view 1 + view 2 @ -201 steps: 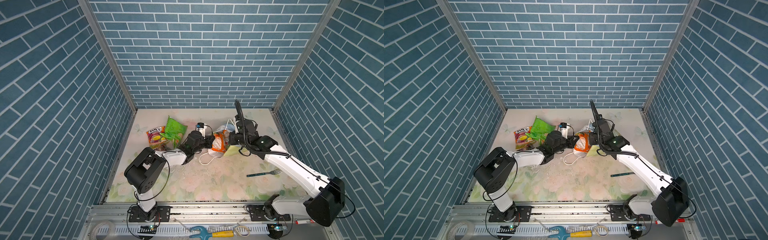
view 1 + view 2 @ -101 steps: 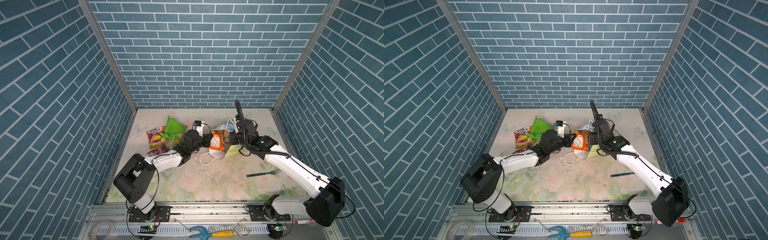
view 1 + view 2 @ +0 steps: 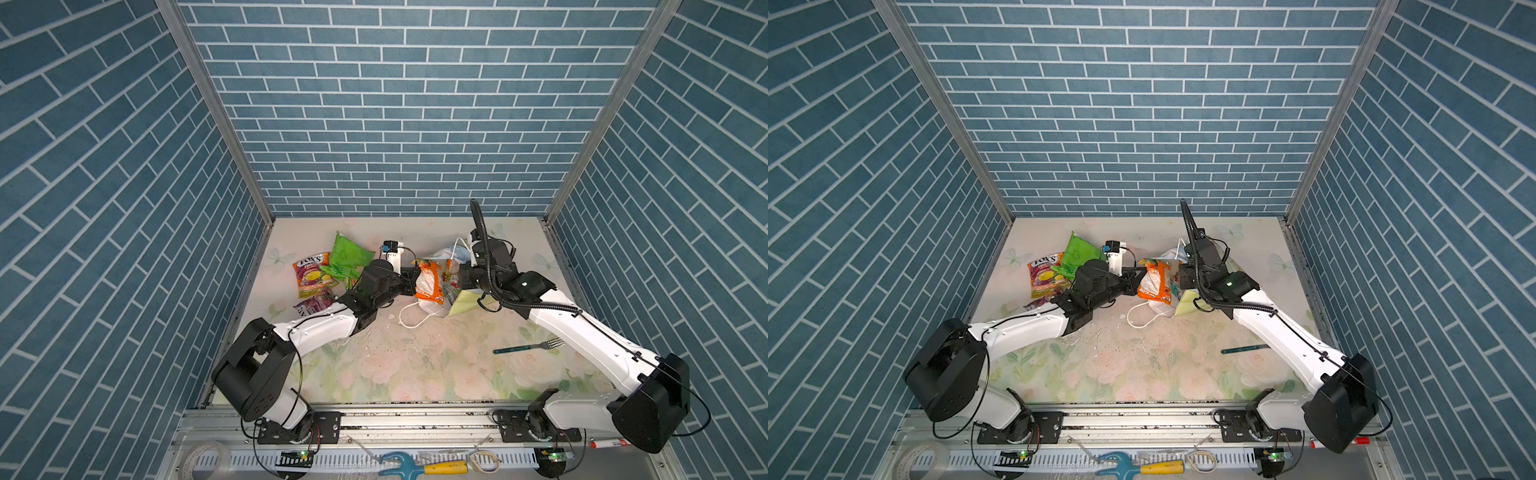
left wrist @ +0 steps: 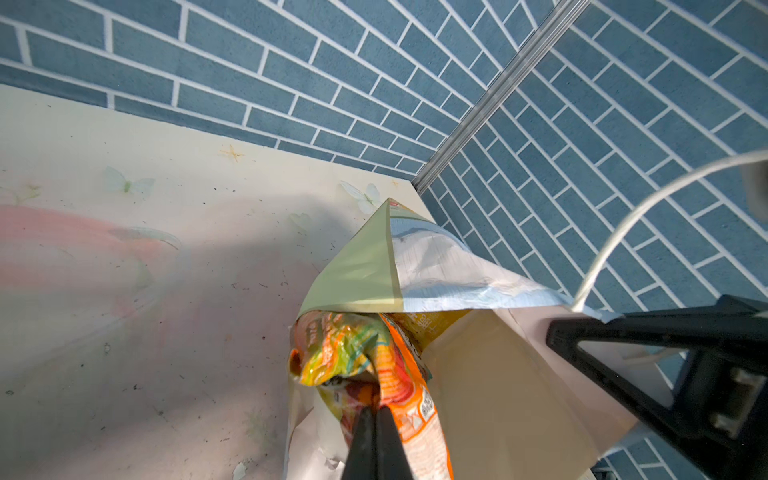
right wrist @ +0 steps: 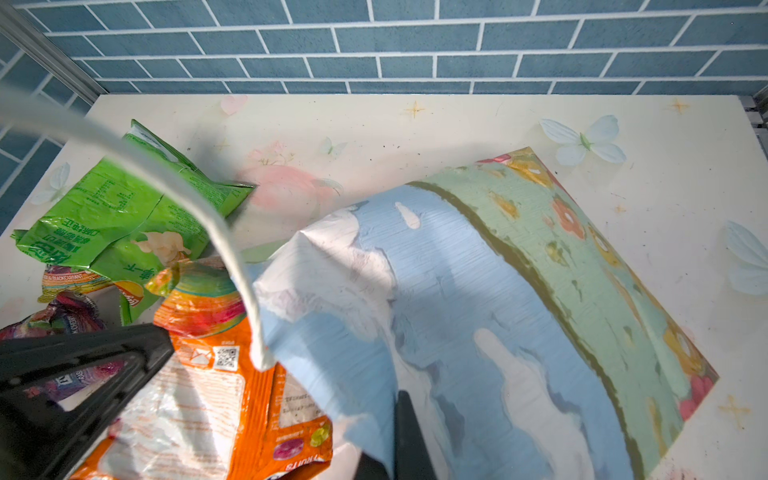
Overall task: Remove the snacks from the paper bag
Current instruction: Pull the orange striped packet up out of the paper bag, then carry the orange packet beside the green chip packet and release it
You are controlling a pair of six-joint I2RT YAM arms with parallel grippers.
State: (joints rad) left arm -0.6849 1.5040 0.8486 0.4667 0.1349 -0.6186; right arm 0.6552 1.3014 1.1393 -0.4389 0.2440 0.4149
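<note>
Far left of the worktop (image 3: 415,374), lying flat: FOX'S packet (image 3: 311,274); green chip bag (image 3: 347,259) overlapping its right edge; purple packet (image 3: 312,306) just in front, close against the left forearm.

Left arm (image 3: 320,328) next. Runs low from the front rail (image 3: 415,415), elbow well down, forearm slanting rearward and to the right, wrist level with the bag mouth. Left pincer (image 4: 376,424) together, clamped on an edge of the orange packet (image 4: 409,399). Packet half out of the mouth, with a multicoloured packet (image 4: 336,353) bunched against it.

Mid-rear: paper bag (image 3: 465,301) on its side, mouth facing left, between the two pincers. One cord handle (image 3: 409,318) loose on the worktop in front.

Right arm (image 3: 582,328). Climbs diagonally from the front right corner, wrist bent down over the bag. Right pincer (image 5: 395,424) closed on the bag's printed wall near the mouth, one finger over the paper and the other beneath, holding that wall raised.

Fork (image 3: 528,347) further right, alone beside the right forearm.

Against a second ago: left elbow lower and farther left, forearm slanting more steeply; purple packet uncovered, hidden by that arm then; orange packet a touch farther left; right arm, bag and fork unchanged.
</note>
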